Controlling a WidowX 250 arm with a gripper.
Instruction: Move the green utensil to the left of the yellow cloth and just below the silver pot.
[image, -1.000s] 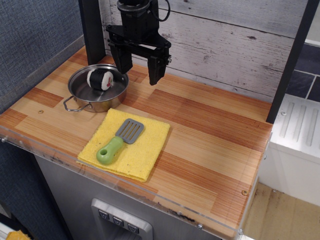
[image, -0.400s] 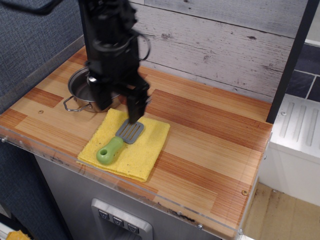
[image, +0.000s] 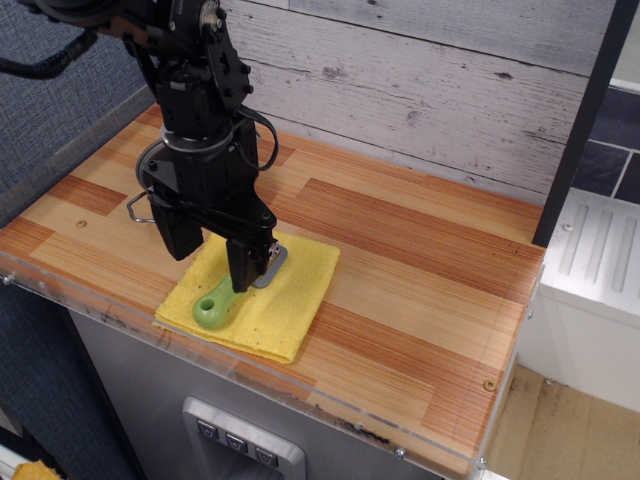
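Observation:
The green utensil (image: 213, 308) lies on the yellow cloth (image: 290, 298), its lime handle pointing to the front left and its grey blade partly showing. My gripper (image: 212, 255) is open and low over the cloth. Its right finger (image: 243, 270) covers the utensil's neck, and its left finger stands over the cloth's left edge. I cannot tell if it touches the utensil. The silver pot is mostly hidden behind the gripper; only its wire loop handle (image: 135, 207) and a bit of rim show just behind the cloth.
The wooden counter (image: 420, 260) has a clear plastic lip along its front edge (image: 330, 420). A grey plank wall (image: 430, 80) runs behind, with a dark post (image: 580, 120) at the right. The pot's contents are hidden.
The gripper came forward from the right of the pot, moved down over the yellow cloth, and now stands lower and further front over the utensil. The utensil and cloth have not moved.

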